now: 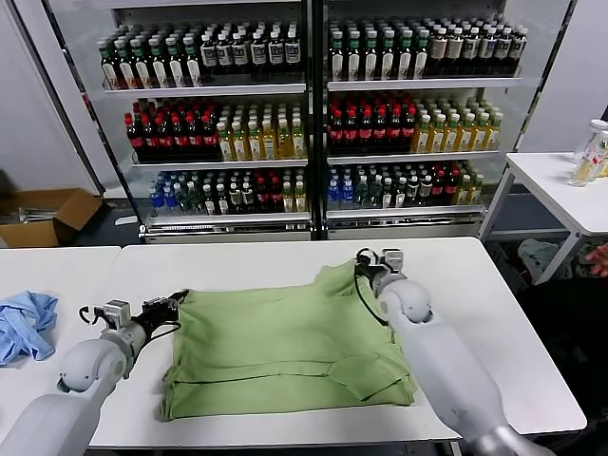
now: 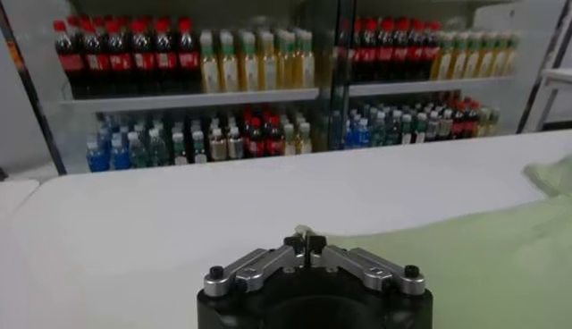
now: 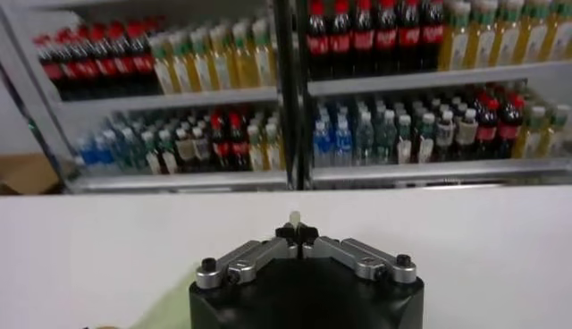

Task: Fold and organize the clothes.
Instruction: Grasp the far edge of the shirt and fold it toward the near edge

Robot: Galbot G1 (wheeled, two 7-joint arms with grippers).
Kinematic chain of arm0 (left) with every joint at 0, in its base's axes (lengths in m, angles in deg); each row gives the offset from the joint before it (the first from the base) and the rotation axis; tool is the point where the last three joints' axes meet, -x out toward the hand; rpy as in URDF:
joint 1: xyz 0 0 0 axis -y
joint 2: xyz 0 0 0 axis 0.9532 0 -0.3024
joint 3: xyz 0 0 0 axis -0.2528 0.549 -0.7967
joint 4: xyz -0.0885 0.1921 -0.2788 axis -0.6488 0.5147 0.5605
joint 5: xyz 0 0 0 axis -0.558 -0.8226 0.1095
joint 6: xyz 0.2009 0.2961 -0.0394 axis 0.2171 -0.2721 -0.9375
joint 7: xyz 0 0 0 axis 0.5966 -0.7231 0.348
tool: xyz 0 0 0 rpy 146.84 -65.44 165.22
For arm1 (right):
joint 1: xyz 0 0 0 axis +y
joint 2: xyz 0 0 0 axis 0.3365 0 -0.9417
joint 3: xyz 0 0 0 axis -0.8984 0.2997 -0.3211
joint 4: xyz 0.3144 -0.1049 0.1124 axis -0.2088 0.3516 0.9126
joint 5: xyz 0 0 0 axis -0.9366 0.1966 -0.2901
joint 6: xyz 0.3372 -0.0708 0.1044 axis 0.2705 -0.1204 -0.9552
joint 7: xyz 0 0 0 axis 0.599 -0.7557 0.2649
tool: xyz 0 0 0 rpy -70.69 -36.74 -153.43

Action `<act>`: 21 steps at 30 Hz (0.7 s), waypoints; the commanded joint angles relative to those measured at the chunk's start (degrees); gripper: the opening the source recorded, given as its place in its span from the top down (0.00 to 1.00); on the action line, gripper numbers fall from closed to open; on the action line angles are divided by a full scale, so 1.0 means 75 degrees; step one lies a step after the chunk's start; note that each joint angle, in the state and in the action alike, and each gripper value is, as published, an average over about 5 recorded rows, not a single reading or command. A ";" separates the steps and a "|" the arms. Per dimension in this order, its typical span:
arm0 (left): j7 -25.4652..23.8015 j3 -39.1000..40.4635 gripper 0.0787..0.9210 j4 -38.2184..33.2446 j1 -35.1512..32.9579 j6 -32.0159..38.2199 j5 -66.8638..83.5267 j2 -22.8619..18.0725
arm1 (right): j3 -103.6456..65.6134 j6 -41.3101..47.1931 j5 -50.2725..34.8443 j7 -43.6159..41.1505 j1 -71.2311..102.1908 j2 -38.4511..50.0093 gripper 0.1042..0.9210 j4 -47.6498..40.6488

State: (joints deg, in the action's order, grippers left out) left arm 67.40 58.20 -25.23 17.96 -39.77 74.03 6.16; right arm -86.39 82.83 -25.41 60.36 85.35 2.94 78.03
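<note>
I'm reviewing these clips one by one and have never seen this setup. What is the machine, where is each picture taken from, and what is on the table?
It is a two-armed robot. The big picture looks down from its head; the other two come from cameras on its wrists, facing the drinks fridge.

On the white table lies a partly folded green shirt; a blue garment lies off to the left.

The left tool is at the shirt's left edge, the right tool at its far right corner. Both tools look shut. Whether either pinches the cloth cannot be seen.

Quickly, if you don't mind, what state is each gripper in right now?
Left gripper: fingers shut, at the shirt's left edge; a hold on it cannot be told.
Right gripper: fingers shut, at the shirt's far right corner.
</note>
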 commanded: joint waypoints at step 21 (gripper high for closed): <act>-0.0455 -0.1598 0.99 -0.1942 -0.3689 0.0403 -0.0296 0.0148 | -0.1832 0.0279 0.0000 0.0187 0.5545 0.1998 1.00 0.5420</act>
State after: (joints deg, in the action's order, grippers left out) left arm 67.06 48.43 -39.77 -4.52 -36.96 74.65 7.61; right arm -96.96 84.65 -28.26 61.90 114.38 16.04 111.61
